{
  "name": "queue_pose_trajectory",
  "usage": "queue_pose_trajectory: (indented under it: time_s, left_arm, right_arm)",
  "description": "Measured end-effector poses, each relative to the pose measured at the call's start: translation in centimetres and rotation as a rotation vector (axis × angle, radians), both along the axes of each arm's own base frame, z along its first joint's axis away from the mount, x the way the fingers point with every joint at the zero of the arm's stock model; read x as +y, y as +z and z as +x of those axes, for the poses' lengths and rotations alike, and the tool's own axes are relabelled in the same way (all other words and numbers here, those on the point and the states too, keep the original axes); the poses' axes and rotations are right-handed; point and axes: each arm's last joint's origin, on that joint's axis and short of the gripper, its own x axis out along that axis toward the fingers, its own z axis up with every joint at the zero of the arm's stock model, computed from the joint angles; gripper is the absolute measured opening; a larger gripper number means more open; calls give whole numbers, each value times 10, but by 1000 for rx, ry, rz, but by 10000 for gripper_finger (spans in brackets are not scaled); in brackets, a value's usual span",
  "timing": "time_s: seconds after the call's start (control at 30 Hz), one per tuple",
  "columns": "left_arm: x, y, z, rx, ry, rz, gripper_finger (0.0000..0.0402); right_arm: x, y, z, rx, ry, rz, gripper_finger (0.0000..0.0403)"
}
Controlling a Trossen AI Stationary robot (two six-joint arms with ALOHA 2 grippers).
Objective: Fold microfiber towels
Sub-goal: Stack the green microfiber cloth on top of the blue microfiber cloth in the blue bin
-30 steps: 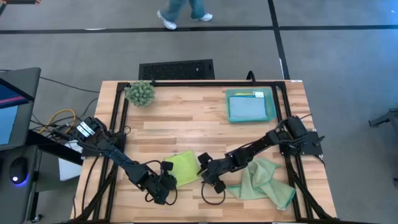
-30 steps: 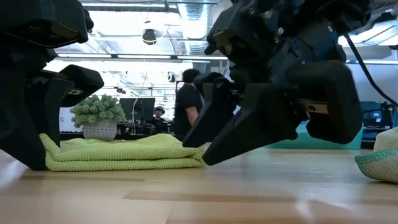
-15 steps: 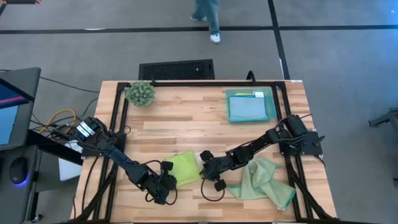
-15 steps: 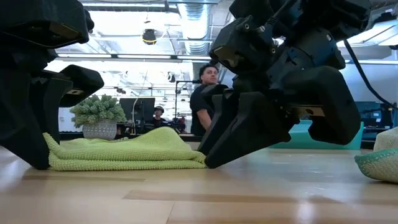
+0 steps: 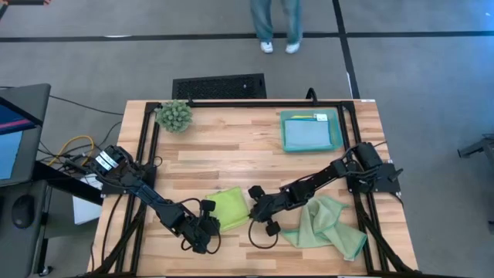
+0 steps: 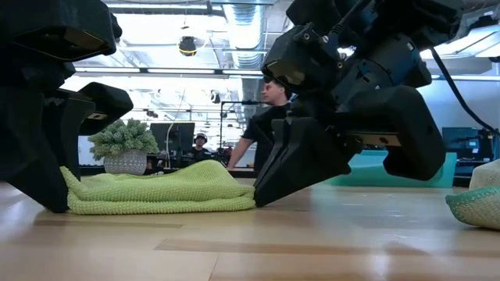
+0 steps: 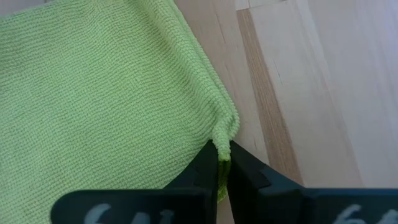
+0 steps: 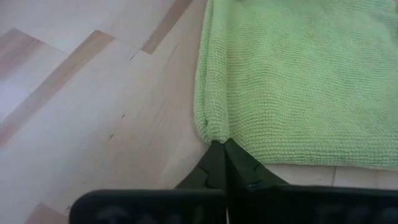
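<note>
A lime green towel [image 5: 228, 207] lies folded on the wooden table near its front edge, layers stacked flat [image 6: 156, 193]. My left gripper [image 5: 211, 225] is shut on its near left corner. My right gripper [image 5: 250, 207] is shut on its right-hand corner. A pale sage green towel [image 5: 326, 224] lies crumpled to the right, under the right arm. A light blue towel [image 5: 307, 135] lies in the teal tray [image 5: 336, 133] at the far right. My left gripper pinches the lime towel's corner [image 7: 224, 132] between its two fingers [image 7: 206, 167], slanting down from the near left. The corner puckers at the tips; the towel stays flat on the table. My right gripper pinches the towel's opposite corner [image 8: 214, 133] between its fingers [image 8: 235, 163], slanting down from the right. The fingertips touch the tabletop [image 6: 259, 201]. The cloth humps up slightly just behind that corner [image 6: 205, 178].
A small spiky green plant [image 5: 174, 116] stands at the far left corner. Black frame rails [image 5: 143, 154] run along the table's left, right and far edges. A person stands in the room beyond the table [image 6: 273, 117]. Bare wood lies across the table's middle [image 5: 231, 158].
My right gripper has slid a little toward the lime towel and shut on its right-hand corner. The cloth beside that corner has bunched into a low hump, while the left end stays in place under my still left gripper.
</note>
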Motion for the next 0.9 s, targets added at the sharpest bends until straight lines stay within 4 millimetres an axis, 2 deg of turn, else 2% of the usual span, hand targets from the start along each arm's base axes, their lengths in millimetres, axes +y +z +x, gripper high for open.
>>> queue_pose_trajectory:
  time_s: [0.3, 0.43, 0.53, 0.67, 0.9]
  left_arm:
    - [0, 0, 0, -2, 0, 0, 7]
    - [-2, 11, 2, -21, 1, -2, 2]
    - [-4, 30, 7, -77, -4, -25, 2]
    - [0, 45, 5, -107, 16, -6, 2]
    - [10, 74, 4, -218, 67, -4, 2]
  right_arm:
    - [7, 2, -2, -7, 20, 3, 4]
    - [7, 7, 0, 4, -3, 30, 3]
    - [8, 21, -4, -3, 7, 43, 2]
    - [5, 55, -10, -47, 6, 61, 1]
    - [1, 96, -21, -108, -4, 93, 1]
